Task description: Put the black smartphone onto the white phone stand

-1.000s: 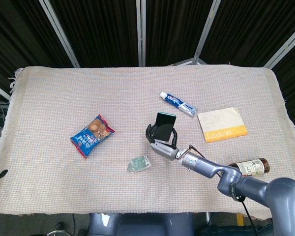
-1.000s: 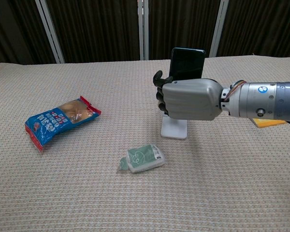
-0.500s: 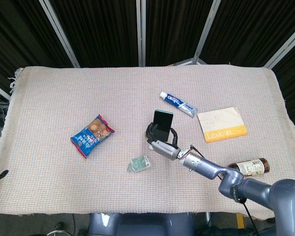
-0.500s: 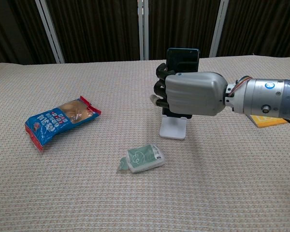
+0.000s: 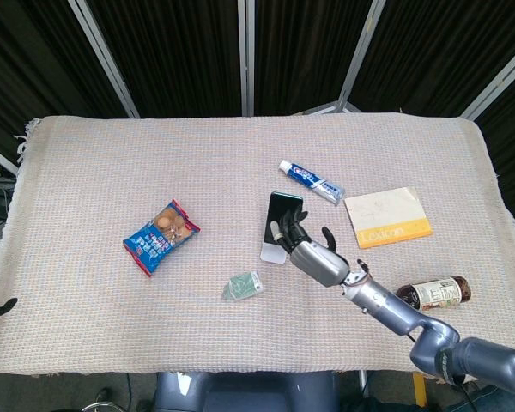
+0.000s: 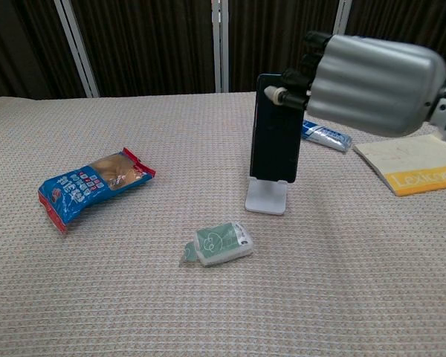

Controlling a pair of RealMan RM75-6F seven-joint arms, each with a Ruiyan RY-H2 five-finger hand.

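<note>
The black smartphone [image 5: 281, 219] [image 6: 275, 126] stands nearly upright, its lower edge resting in the white phone stand [image 5: 273, 254] [image 6: 266, 197] near the table's middle. My right hand [image 5: 313, 257] [image 6: 372, 74] hovers to the right of the phone and above the stand, no longer wrapped around the phone. Its fingertips [image 6: 281, 92] sit close to the phone's upper right edge; I cannot tell whether they touch it. Only the head view shows the tip of my left hand.
A blue snack bag [image 5: 160, 236] [image 6: 89, 182] lies to the left. A small green packet [image 5: 243, 286] [image 6: 219, 244] lies just in front of the stand. A toothpaste tube [image 5: 312, 181], a white and orange book [image 5: 387, 217] and a brown bottle [image 5: 433, 293] lie to the right.
My right hand lowered the phone onto the stand, let go of it and rose up and to the right. The phone now stands alone.
</note>
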